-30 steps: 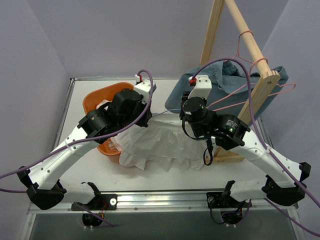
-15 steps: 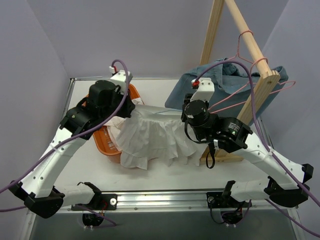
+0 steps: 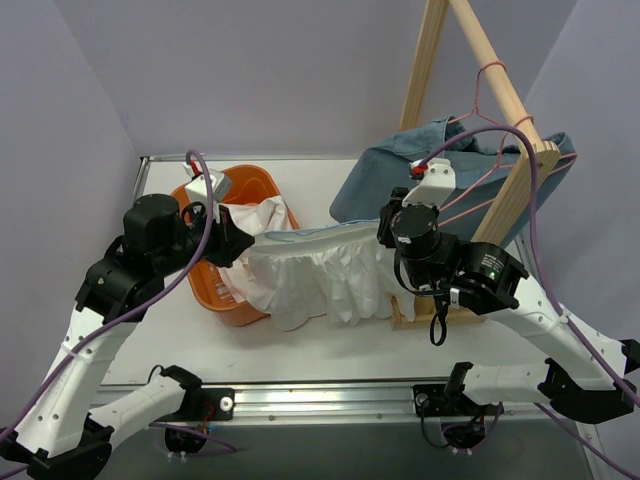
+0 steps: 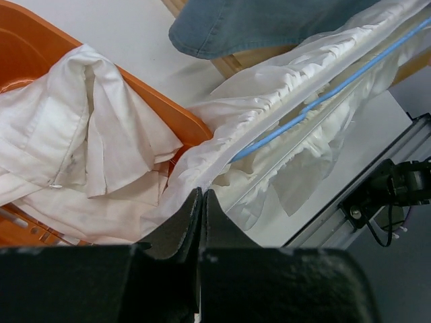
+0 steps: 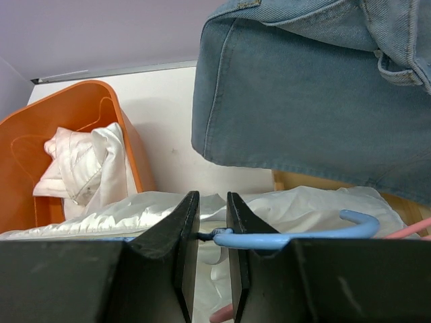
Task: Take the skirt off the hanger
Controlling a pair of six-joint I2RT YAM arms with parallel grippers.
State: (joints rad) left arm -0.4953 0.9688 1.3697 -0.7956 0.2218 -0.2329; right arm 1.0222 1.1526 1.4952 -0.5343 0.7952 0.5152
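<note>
Skirt (image 3: 320,275), one white piece, stretched in mid-air between two arms above the white table (image 3: 330,345). Left gripper (image 4: 201,202) pinched tight on its waistband, right gripper (image 5: 210,229) clamped on the single blue hanger (image 5: 303,237). One orange basket (image 3: 250,175), lilac walls (image 3: 250,70).

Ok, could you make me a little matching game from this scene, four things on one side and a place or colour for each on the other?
Things:
1. skirt
2. hanger
3. basket
4. denim garment

Descriptions:
a. orange, on the left
b. white, stretched out in the middle
c. blue, running through the waistband
d. hanging by the wooden rack

Pairs: 1-b, 2-c, 3-a, 4-d.
</note>
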